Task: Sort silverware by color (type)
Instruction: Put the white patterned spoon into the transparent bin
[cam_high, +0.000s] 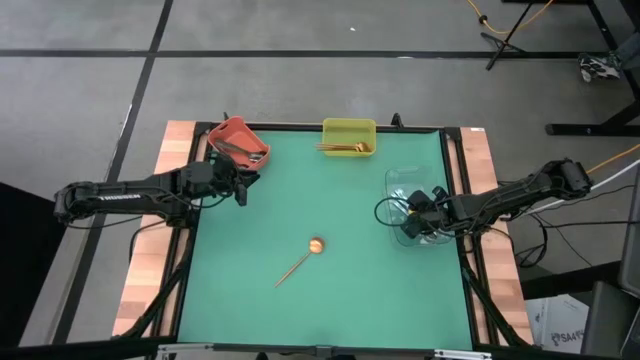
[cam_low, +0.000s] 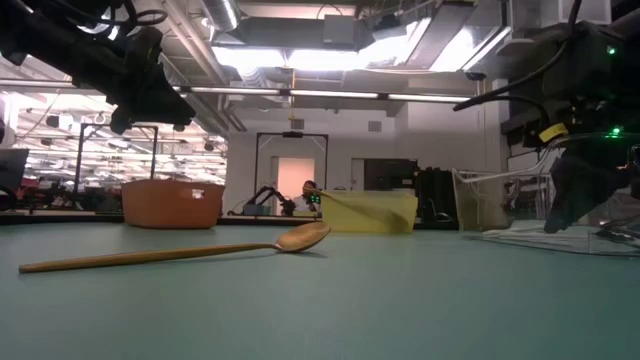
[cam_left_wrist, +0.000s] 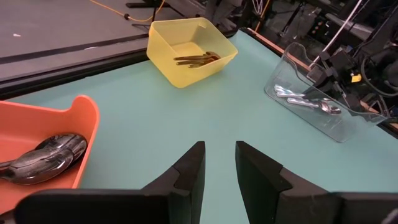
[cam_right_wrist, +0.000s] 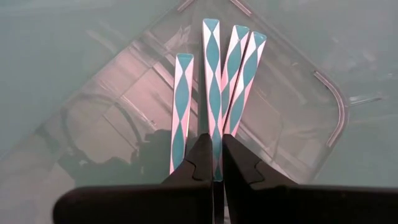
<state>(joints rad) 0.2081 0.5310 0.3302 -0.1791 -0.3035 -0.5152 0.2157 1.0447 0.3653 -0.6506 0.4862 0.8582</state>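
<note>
One gold spoon (cam_high: 300, 260) lies flat on the green table, near its middle, bowl toward the far side. More gold spoons lie in the yellow bin (cam_high: 348, 138), and dark spoons (cam_left_wrist: 43, 158) in the orange bin (cam_high: 238, 142). Several silver spoons (cam_right_wrist: 211, 93) lie side by side in the clear bin (cam_high: 415, 205). My left gripper (cam_left_wrist: 219, 168) hovers open beside the orange bin, with nothing between its fingers. My right gripper (cam_right_wrist: 216, 163) reaches down into the clear bin and is shut on one silver spoon's handle. My right gripper pinches a silver spoon by the narrow part of its handle (cam_right_wrist: 215, 140), which runs into the slit between the two fingers. The fingers slant down from the table's right side and lie along the handle. Its free end (cam_right_wrist: 211, 28) lies level with the other handles in the bin.
The three bins stand along the far and right sides of the table. The wide green middle holds only the gold spoon. Wooden rails (cam_high: 150, 250) border the table on the left and right. Cables trail from the right arm by the clear bin.
</note>
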